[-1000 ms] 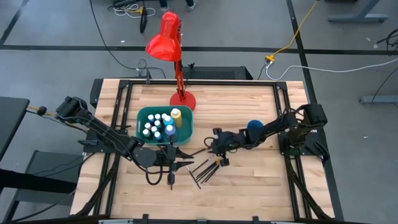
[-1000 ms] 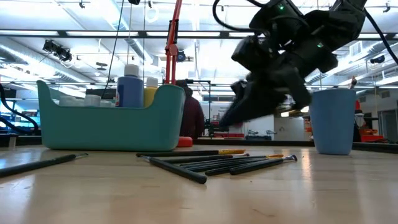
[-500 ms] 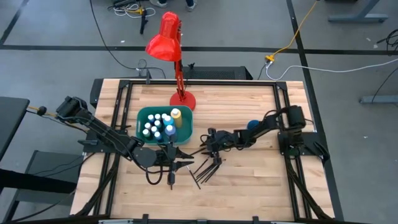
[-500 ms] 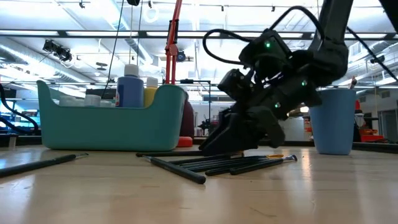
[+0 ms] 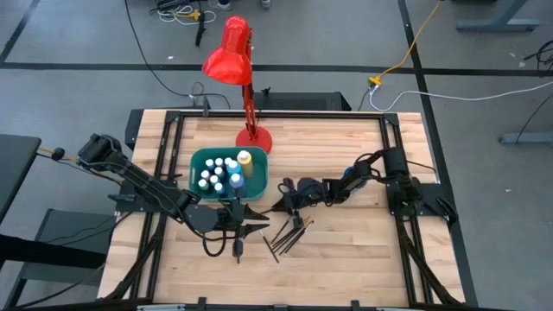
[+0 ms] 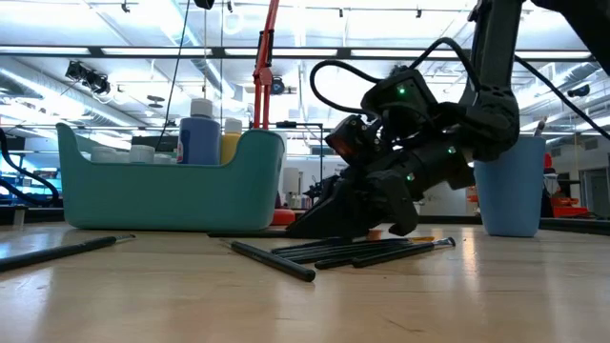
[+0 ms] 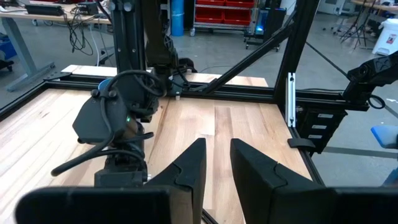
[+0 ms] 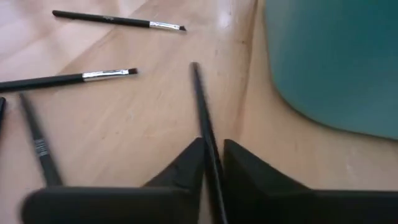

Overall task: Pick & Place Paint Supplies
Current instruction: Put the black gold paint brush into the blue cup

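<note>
One brush (image 8: 205, 130) between right fingers (image 8: 180, 167)

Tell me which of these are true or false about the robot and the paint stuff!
1. The paint bottles sit inside the teal bin. True.
2. The right end effector is closed on a brush. True.
3. All the brushes are in the bin. False: several loose brushes lie on the table.
4. The lamp is blue. False: it is red.
5. The left end effector is holding a bottle. False: nothing shows between its fingers.
</note>
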Controlling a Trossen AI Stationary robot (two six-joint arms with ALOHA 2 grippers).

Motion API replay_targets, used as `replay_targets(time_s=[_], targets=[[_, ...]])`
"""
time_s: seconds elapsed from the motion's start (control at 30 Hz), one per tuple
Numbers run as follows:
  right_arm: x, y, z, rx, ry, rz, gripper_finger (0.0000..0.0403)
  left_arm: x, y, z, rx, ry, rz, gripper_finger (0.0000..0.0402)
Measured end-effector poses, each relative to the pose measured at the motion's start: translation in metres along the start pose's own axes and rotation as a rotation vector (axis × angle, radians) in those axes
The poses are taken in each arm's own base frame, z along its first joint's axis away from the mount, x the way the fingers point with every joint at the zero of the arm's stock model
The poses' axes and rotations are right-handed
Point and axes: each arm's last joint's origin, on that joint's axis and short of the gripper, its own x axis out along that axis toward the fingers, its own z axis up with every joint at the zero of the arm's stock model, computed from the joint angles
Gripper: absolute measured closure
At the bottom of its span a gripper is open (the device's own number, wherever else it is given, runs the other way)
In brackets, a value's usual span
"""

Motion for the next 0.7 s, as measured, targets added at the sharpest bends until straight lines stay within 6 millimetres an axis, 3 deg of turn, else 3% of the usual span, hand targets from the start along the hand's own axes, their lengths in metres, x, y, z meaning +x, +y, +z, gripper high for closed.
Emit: replay_targets(time_s=[0.07,0.3,0.5,0.7], targets=[[0.000,0.000,0.000,-0.005,-0.016,0.000,0.0378,0.000,0.000,0.000,0.001,0.000,0.000,0.0319],[-0.001,0.001,0.003,-0.016,-0.029,0.018,0.0376,0.000,0.000,0.000,0.001,0.000,0.000,0.0319],[-0.014,0.001,0.022,-0.017,-0.058,0.035,0.0376,0.000,0.000,0.000,0.001,0.000,0.000,0.0319],[-0.037,0.002,0.057,-0.033,-0.089,0.038,0.0377,0.000,0.000,0.000,0.001,-0.001,0.000,0.0319]])
